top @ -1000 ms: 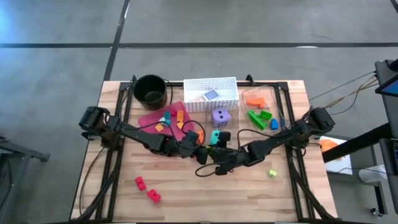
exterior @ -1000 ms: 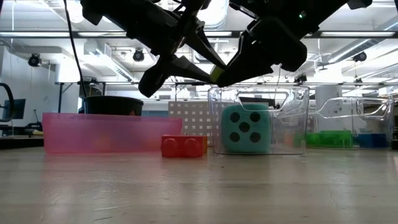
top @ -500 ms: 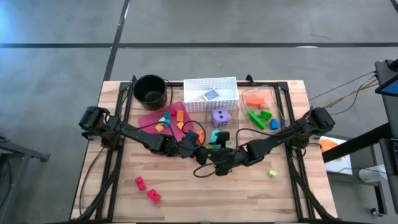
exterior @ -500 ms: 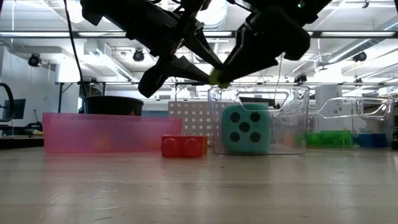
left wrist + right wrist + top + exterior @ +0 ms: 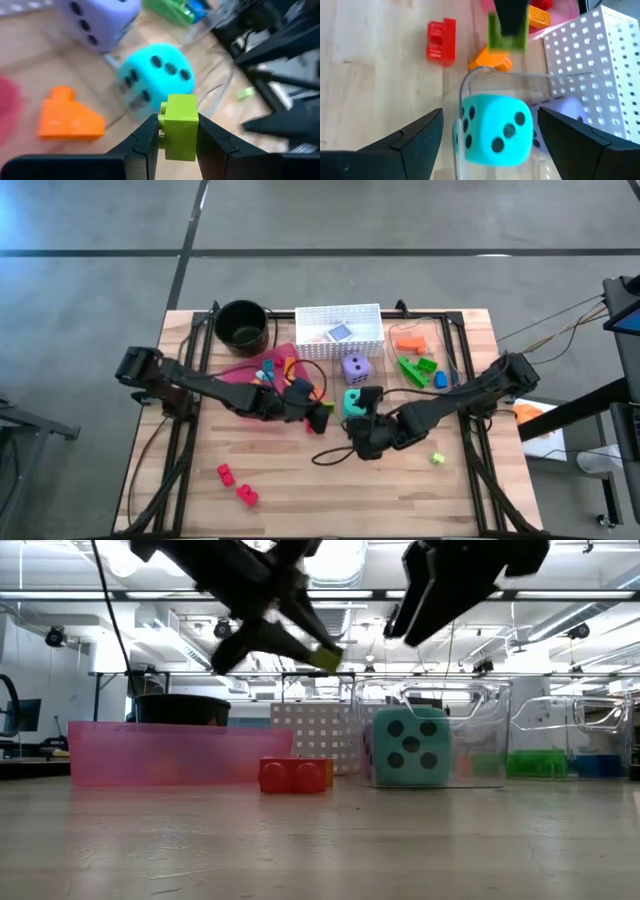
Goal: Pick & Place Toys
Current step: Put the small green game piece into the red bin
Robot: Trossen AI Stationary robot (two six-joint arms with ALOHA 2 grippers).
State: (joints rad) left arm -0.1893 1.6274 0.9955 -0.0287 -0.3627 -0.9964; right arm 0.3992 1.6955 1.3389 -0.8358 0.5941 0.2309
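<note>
My left gripper [image 5: 178, 131] is shut on a lime green brick [image 5: 179, 112], raised above the table near the pink tray [image 5: 240, 370]. My right gripper [image 5: 490, 112] hangs open above the teal die [image 5: 495, 132], touching nothing; in the high view this gripper [image 5: 362, 426] is just on the near side of the die [image 5: 353, 400]. The die rests in a clear plastic bin, and so does the purple die [image 5: 354, 366] farther back. An orange brick [image 5: 67, 117] lies beside the tray. Two red bricks [image 5: 236, 485] and a small lime one [image 5: 437, 458] lie near the front. My left gripper pinches the lime brick by two opposite sides [image 5: 163, 127] between its two fingers, with the brick only at their free ends [image 5: 325, 658]. The fingers slant down from the table's left side. The brick is lifted well clear of the table.
A white perforated basket [image 5: 338, 330] and a black pot [image 5: 242, 323] stand at the back. The pink tray holds a few bricks. At the back right lie green, orange and blue bricks [image 5: 415, 360]. Bare wood stretches along the front between the red bricks and the lime one.
My right gripper has opened, let go of the lime brick and risen. My left gripper kept the brick and carried it a little toward the table's left. The teal die has slid slightly toward the table's right.
</note>
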